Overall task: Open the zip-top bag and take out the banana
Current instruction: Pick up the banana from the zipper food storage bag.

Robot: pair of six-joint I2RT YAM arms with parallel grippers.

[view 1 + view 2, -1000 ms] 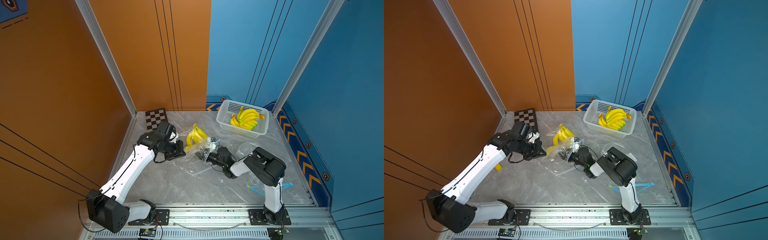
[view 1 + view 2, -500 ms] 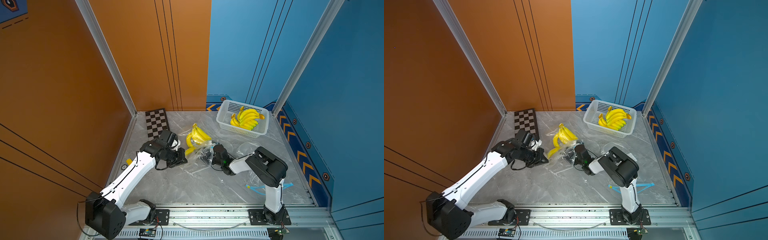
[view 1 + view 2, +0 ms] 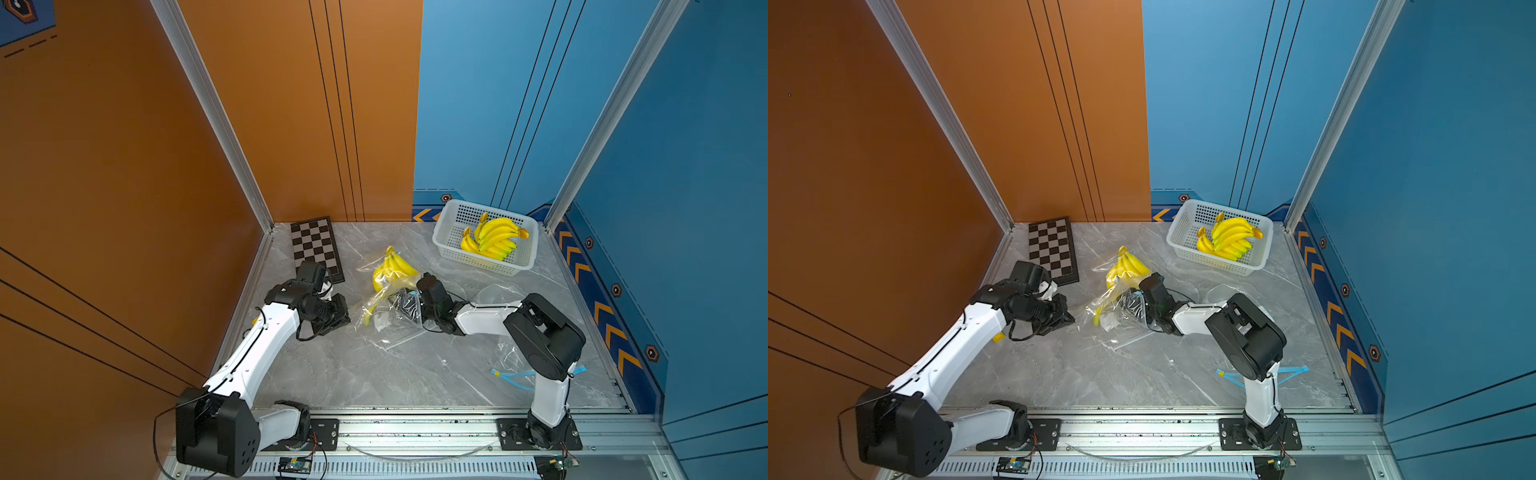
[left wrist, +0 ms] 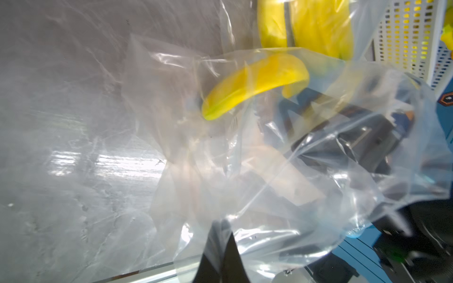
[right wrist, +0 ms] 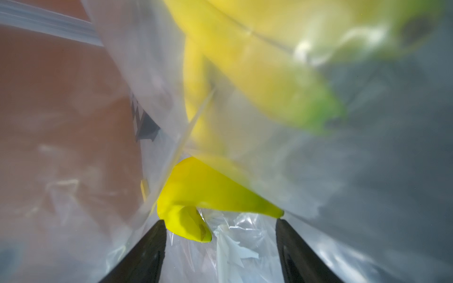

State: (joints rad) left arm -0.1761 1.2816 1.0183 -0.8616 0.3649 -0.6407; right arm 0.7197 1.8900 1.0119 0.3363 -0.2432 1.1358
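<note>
A clear zip-top bag (image 3: 384,316) (image 3: 1119,316) lies crumpled mid-table with a yellow banana bunch (image 3: 392,270) (image 3: 1127,266) at its far end. In the left wrist view one banana (image 4: 255,83) shows through the plastic. My left gripper (image 3: 343,318) (image 4: 221,227) is shut on the bag's left edge, film pinched between its tips. My right gripper (image 3: 409,305) (image 5: 219,223) is open and pushed inside the bag from the right. In the right wrist view a banana tip (image 5: 193,196) lies just ahead of its spread fingertips (image 5: 160,224), touching neither.
A white basket (image 3: 444,224) with more bananas stands at the back right. A chessboard (image 3: 316,249) lies at the back left, behind my left wrist. A second clear bag (image 3: 496,291) and a blue zip strip (image 3: 513,376) lie by the right arm.
My right gripper's jaws have spread wider inside the bag and its wrist has shifted toward the bananas. My left gripper has drawn the bag's edge a little toward the table's front.
</note>
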